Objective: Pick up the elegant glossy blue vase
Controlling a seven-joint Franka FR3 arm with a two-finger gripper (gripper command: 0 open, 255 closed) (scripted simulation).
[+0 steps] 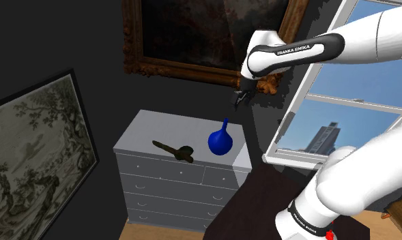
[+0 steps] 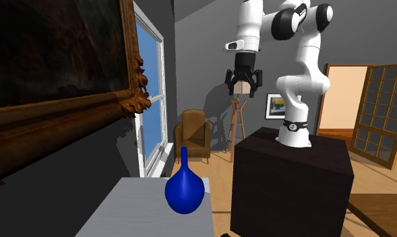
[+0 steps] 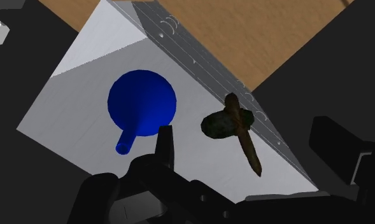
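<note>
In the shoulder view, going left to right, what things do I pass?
Grey landscape picture → dark mallet → blue vase → gripper → window.

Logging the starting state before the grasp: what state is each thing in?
dresser: drawers shut.
blue vase: upright on the dresser, unheld.
dark tool: lying flat on the dresser.
gripper: jaws open, empty, above the vase.
glazed door: open.

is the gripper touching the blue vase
Apart: the second exterior view shows the gripper hanging high above the blue vase, with clear air between them.
</note>
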